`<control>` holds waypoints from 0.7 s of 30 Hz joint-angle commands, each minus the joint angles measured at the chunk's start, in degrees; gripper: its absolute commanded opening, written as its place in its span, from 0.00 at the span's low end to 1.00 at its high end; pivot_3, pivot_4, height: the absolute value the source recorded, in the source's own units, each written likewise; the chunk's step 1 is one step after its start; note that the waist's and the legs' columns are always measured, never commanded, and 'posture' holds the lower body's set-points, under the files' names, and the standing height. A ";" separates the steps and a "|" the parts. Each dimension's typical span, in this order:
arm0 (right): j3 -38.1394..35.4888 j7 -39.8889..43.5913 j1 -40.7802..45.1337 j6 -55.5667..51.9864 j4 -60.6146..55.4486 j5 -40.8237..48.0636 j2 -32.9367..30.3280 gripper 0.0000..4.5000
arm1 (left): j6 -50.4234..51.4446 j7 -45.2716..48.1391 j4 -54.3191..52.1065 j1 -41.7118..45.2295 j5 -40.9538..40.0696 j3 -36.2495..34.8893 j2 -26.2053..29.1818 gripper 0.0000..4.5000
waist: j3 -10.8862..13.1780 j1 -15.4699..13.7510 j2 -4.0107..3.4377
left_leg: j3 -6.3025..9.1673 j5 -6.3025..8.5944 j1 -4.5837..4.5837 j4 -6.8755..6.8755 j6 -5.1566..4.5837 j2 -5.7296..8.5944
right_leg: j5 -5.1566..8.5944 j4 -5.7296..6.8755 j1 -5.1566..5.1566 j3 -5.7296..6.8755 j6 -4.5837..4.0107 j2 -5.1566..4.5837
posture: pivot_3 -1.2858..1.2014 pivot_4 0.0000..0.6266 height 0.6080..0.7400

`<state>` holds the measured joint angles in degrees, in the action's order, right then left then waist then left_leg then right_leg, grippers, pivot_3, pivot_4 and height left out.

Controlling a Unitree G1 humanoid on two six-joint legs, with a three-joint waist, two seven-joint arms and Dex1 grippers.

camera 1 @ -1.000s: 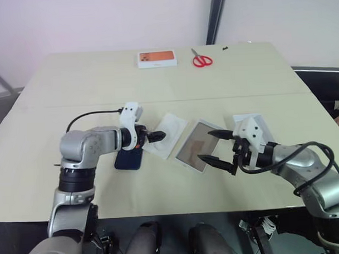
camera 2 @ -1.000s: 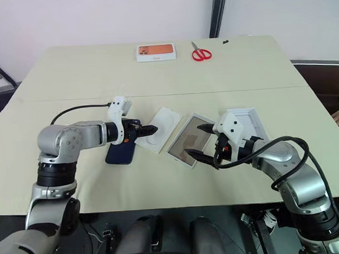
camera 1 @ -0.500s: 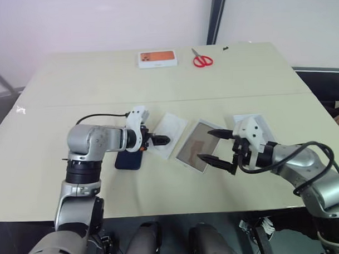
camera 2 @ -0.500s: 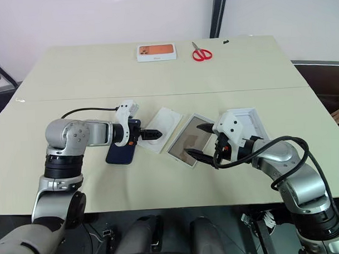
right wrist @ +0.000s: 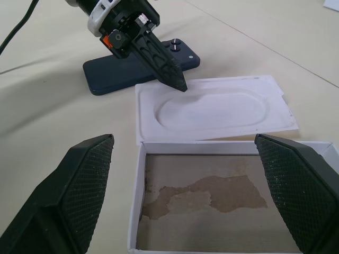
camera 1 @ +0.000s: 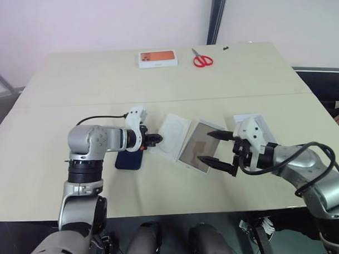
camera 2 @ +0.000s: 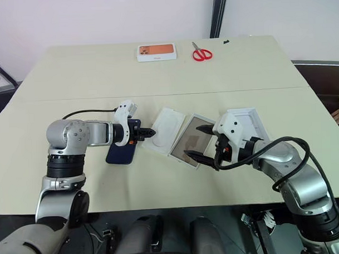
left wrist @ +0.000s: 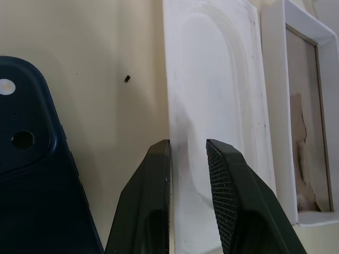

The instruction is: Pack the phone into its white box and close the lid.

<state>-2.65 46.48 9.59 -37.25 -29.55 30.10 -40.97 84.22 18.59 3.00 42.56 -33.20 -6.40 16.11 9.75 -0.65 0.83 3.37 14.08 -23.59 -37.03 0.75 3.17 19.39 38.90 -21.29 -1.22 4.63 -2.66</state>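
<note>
The dark navy phone (camera 1: 130, 158) lies flat on the table, partly under my left wrist. Just right of it is a thin white insert (camera 1: 173, 136) with an oval recess. My left gripper (camera 1: 160, 139) has its fingers nearly together over the insert's near edge (left wrist: 175, 121), which lies between them. The white box (camera 1: 199, 147), brownish inside, lies open right of the insert. My right gripper (camera 1: 203, 146) hovers wide open over the box's near end. The lid (camera 2: 248, 121) lies behind my right wrist, partly hidden.
At the table's far side lie a white box with an orange picture (camera 1: 157, 59) and red-handled scissors (camera 1: 201, 60). A black cable (camera 1: 97, 116) loops over my right forearm. The table's right edge (camera 1: 325, 107) drops to a dark floor.
My left gripper's fingers have closed from wide open to a narrow gap at the insert's edge. The insert has slid slightly toward the box. The right arm has kept still.
</note>
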 commanded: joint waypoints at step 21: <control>-2.09 1.17 -2.33 0.80 -1.71 0.39 -3.66 1.00 | 1.10 -0.19 -1.52 4.08 -9.78 -17.11 -8.14 0.02 | 0.03 -0.04 0.06 | 0.00 -0.04 -0.02 -0.04 0.07 0.00 | 0.00 0.01 0.01 0.02 0.01 0.00 | 0.52 0.24 1.00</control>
<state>-3.80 47.63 7.17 -37.13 -29.11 30.04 -44.27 84.69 18.48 3.92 45.13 -41.17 -23.53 8.63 9.78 -0.69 0.89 3.37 14.05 -23.61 -37.08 0.83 3.17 19.38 38.92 -21.28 -1.20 4.64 -2.67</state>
